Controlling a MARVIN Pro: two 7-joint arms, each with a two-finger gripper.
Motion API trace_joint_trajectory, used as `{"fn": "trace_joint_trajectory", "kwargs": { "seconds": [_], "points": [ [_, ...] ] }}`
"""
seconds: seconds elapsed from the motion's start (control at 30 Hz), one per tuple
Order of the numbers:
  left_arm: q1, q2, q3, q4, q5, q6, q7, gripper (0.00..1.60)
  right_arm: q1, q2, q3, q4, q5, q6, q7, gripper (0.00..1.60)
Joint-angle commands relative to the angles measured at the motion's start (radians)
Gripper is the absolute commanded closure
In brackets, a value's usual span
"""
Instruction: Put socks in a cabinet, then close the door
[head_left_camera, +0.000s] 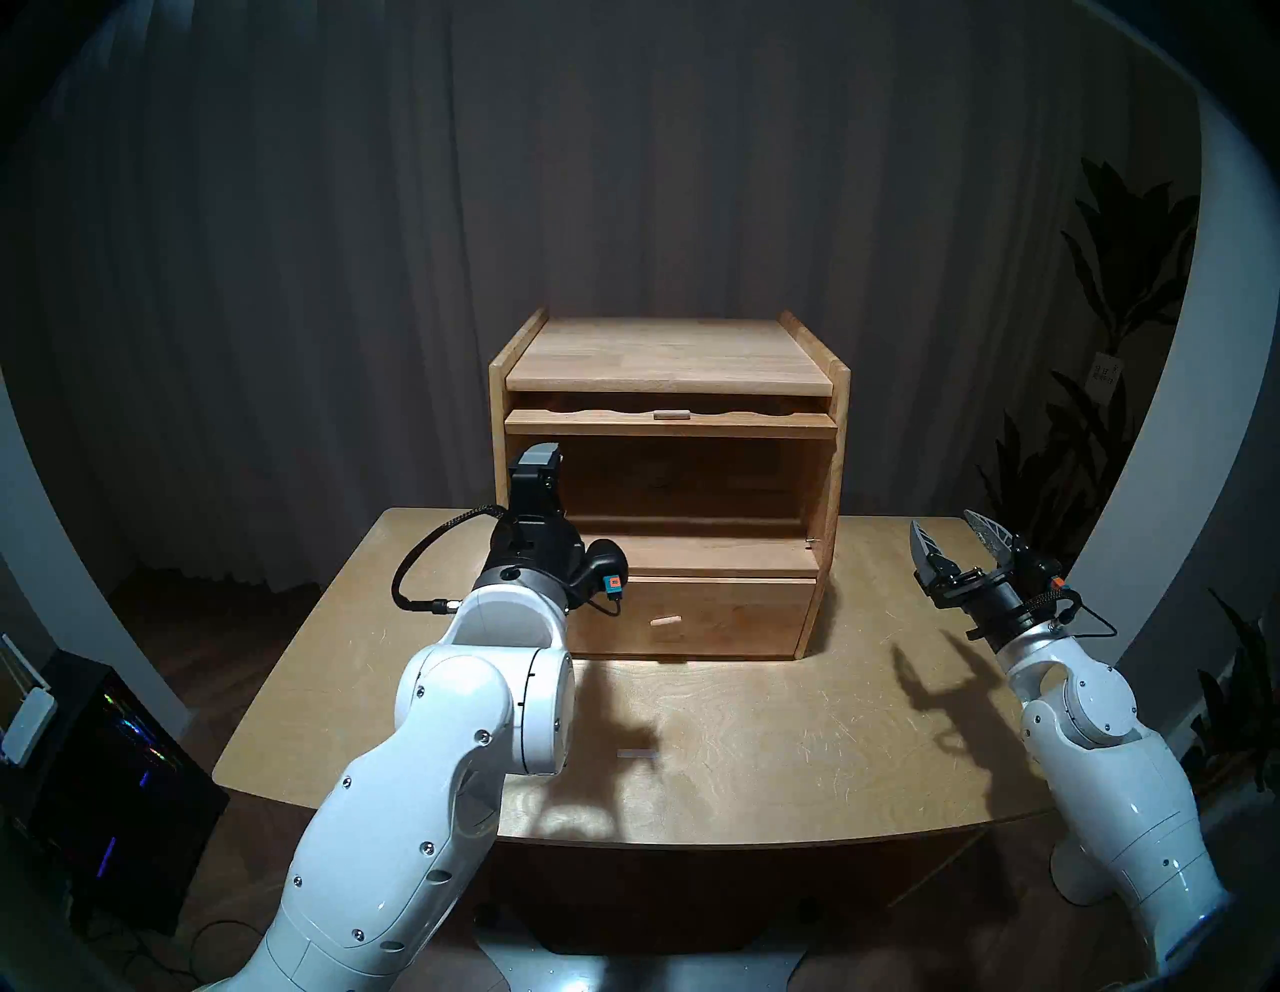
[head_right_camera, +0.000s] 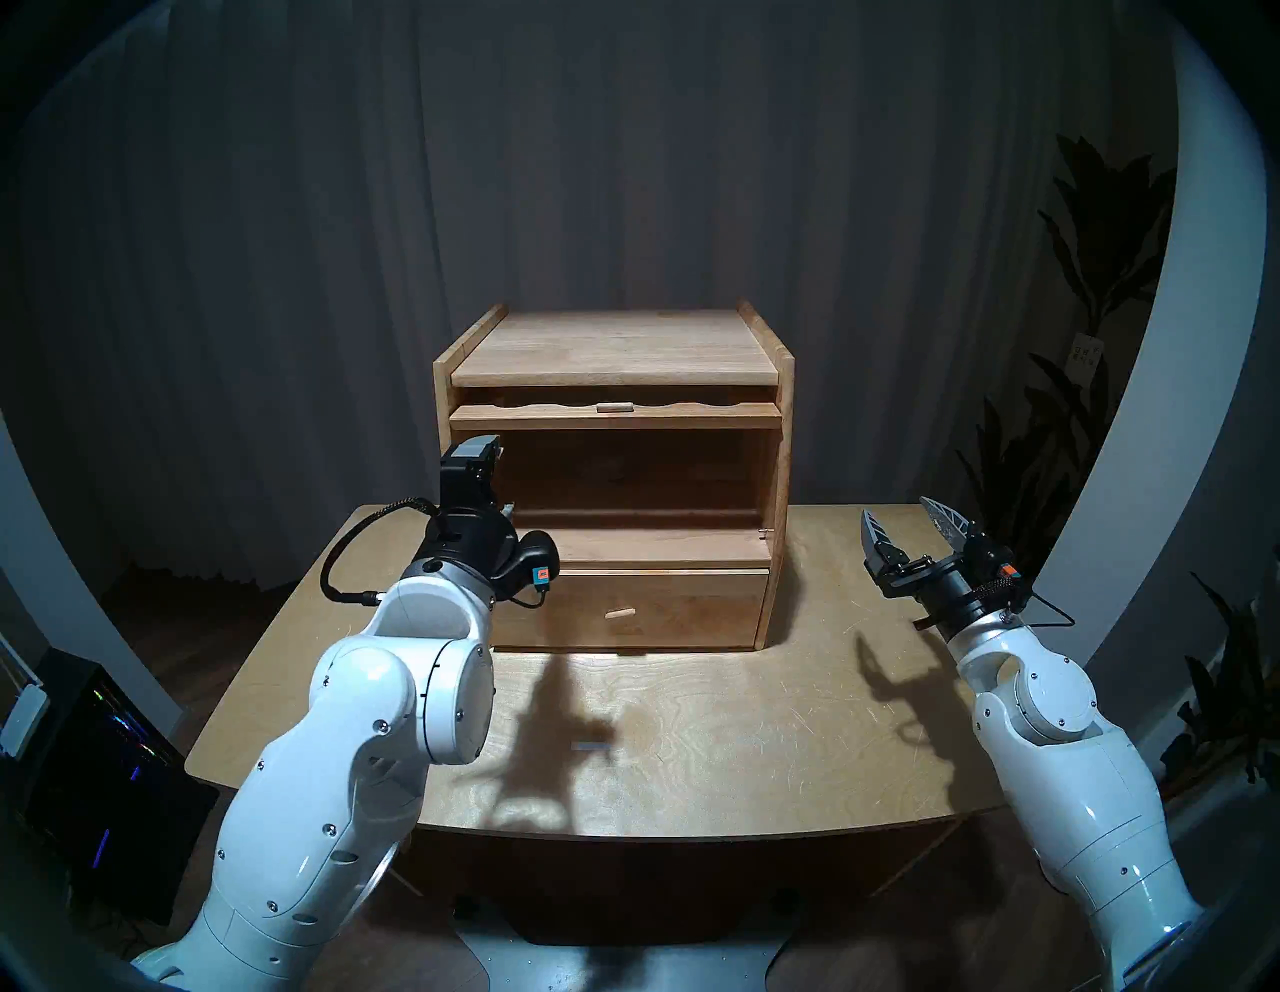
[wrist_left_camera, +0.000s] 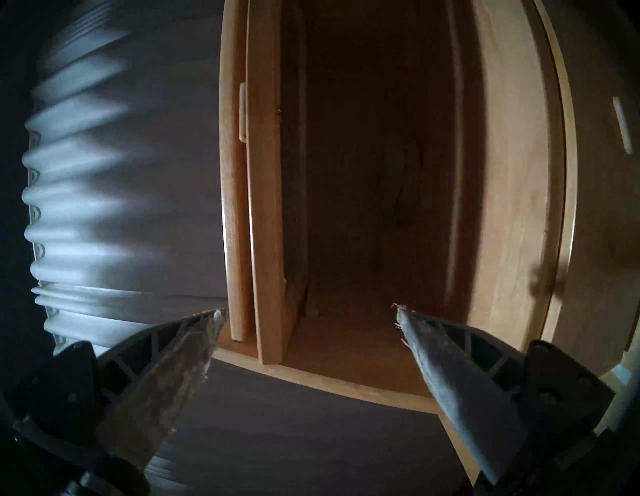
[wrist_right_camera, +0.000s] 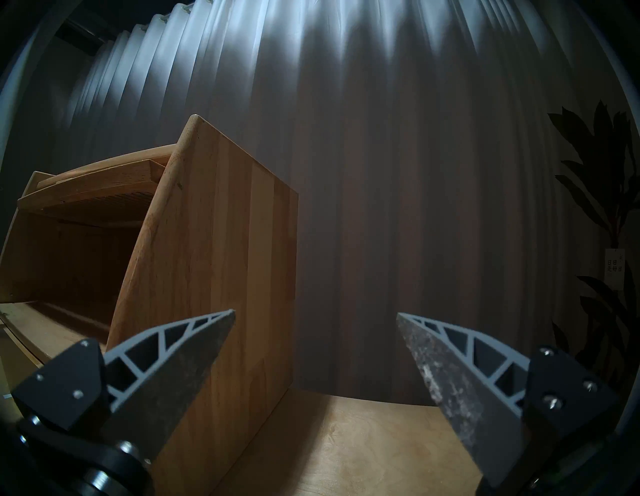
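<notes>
Facing a light-brown wooden box cabinet (head_left_camera: 824, 485) with raised side rails on top, standing toward the back of a pale plywood surface (head_left_camera: 762, 748), in front of a grey pleated curtain (head_left_camera: 623, 173).

Showing the wooden door panel (head_left_camera: 670, 425) lying flat, tucked in just under the top board, with only its front edge and small wooden peg handle (head_left_camera: 670, 414) peeking out. Leaving the large upper compartment (head_left_camera: 692, 485) wide open. Showing the plain lower drawer front (head_left_camera: 727, 616) flush with the frame, its own peg (head_left_camera: 666, 620) pointing outward.

Holding the left claw (wrist_left_camera: 310, 310) at the left end of that opening, pointing inward, fingers spread well apart and gripping nothing. Looking along its wrist camera into a dim brown interior, too dark for picking out the olive-green knit socks; finding them in no other view either, so not telling where they are lying.

Hovering the right claw (head_left_camera: 943, 521) above the surface, well apart from the cabinet's right wall (wrist_right_camera: 214, 277), likewise gaping and empty, pointing toward the curtain.

Noticing a small white strip (head_left_camera: 637, 754) lying on the surface, and dark leafy plants (head_left_camera: 1122, 228) on the right.
</notes>
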Motion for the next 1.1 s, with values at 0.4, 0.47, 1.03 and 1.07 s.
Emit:
{"fn": "trace_joint_trajectory", "kwargs": {
  "seconds": [0.4,0.47,1.03,1.07],
  "points": [
    [-0.221,-0.084,-0.063,0.059,0.006,-0.076,-0.163,0.0,0.011,-0.003,0.01,-0.009,0.001,-0.021,0.003,0.0],
    [-0.237,-0.089,-0.053,0.094,0.012,-0.069,-0.144,0.0,0.011,-0.003,0.011,-0.009,0.001,-0.022,0.003,0.0],
    [-0.287,-0.145,-0.01,0.251,0.051,-0.038,-0.053,0.0,0.011,-0.001,0.009,-0.009,0.001,-0.024,0.0,0.0],
    [-0.293,-0.154,-0.011,0.251,0.047,-0.036,-0.052,0.0,0.011,-0.001,0.008,-0.009,0.001,-0.024,0.0,0.0]
  ]
}}
